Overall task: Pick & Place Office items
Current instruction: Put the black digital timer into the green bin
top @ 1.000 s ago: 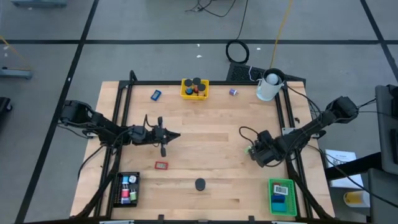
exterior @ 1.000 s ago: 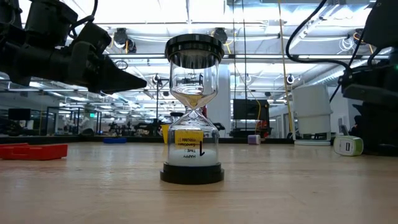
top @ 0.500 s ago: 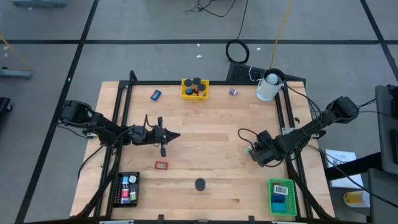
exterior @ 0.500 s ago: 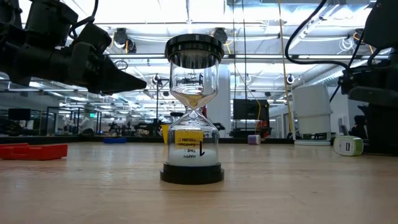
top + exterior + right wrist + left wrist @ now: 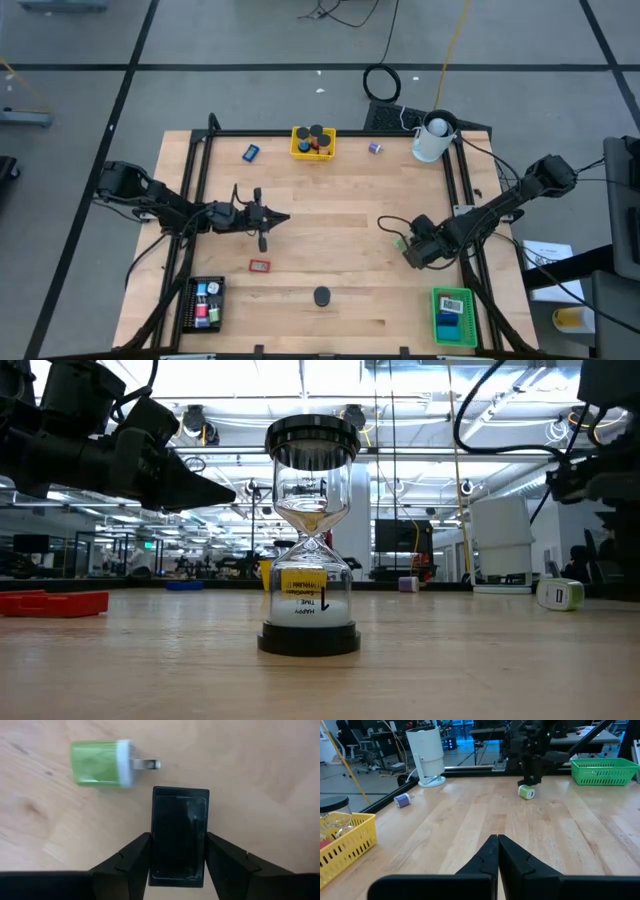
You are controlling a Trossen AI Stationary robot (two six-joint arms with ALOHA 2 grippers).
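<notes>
Right gripper sits right of centre in the high view, low over the wood table. Its wrist view shows both fingers clamped on a flat black rectangular block, held upright between them. Just beside the block's upper end lies a green-and-white plug adapter, flat on the table, prongs pointing toward the block; touching or a hair apart, hard to tell.

Left gripper hangs left of centre in the high view, fingers pressed together with nothing between them. From its wrist view the adapter shows in the upper middle, under the right arm.

Other items, high view:
- red block, lower left of centre, lying free.
- hourglass, lower centre, black cap seen from above; in the low view it stands upright, mid-frame.
- blue block, upper left, near the yellow tray.
- small purple piece, top centre-right, between the yellow tray and the white cup.
- yellow tray holds dark round caps and something orange.
- black tray, lower left corner, with several small coloured pieces.
- green tray, lower right corner, with a blue item inside.
</notes>
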